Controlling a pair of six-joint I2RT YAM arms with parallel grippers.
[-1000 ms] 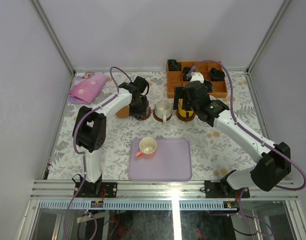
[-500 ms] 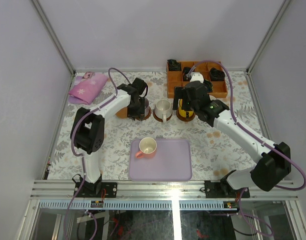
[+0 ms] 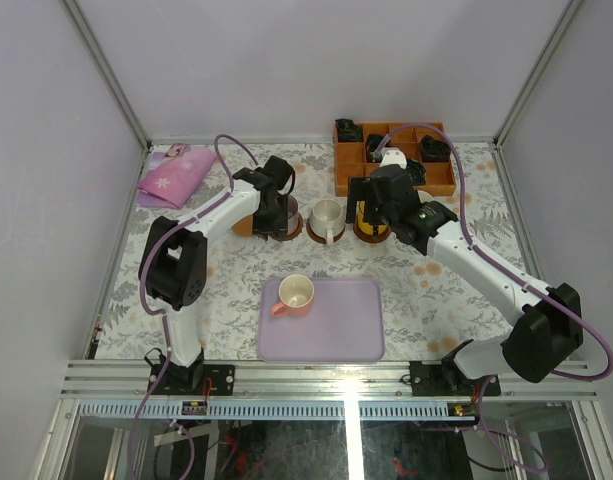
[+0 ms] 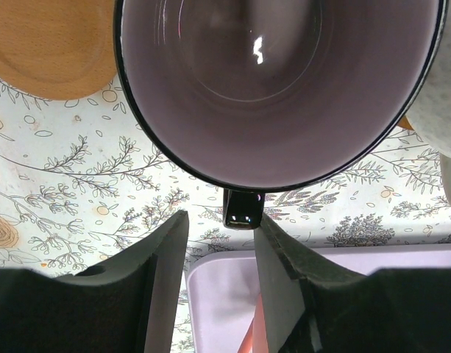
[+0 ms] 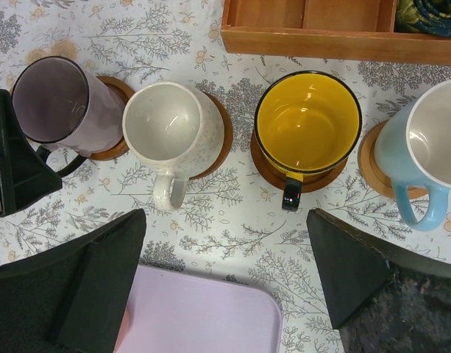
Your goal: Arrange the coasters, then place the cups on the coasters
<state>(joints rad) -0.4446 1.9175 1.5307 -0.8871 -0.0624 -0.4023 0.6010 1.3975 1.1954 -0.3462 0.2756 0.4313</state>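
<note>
Your left hand (image 4: 221, 217) straddles the handle (image 4: 243, 208) of the purple cup (image 4: 277, 88), with its fingers (image 4: 155, 279) part way apart. A strip of patterned surface (image 4: 78, 169) shows between the handle and the finger on the left of that view. I read the hold as not yet clamped, though the other finger sits so near the handle that it may be touching.

In the right wrist view the purple cup stands on a brown coaster (image 5: 111, 151) at the end of the row. Beside it come the white cup (image 5: 170, 121), the yellow cup (image 5: 307, 121) and the blue cup (image 5: 431, 147), each on a coaster of its own.

The step in hand looks like taking hold of the purple cup. First check that its base sits inside the coaster's raised rim. The coaster peeks out more on one side, though that may be only the slant of the camera.

Close the fingers so both bear on the handle. Then lift the cup straight up. Avoid any sideways sweep, because the white cup is just beside it.

Your right hand (image 5: 225, 228) is spread wide with nothing in it, near the yellow cup. It is best left there until the left arm is out of the way.

The pink cup (image 3: 294, 294) lies on the lavender tray (image 3: 336, 335). A bare coaster (image 4: 48, 51) waits just beside the purple cup, on the side away from the white one.
</note>
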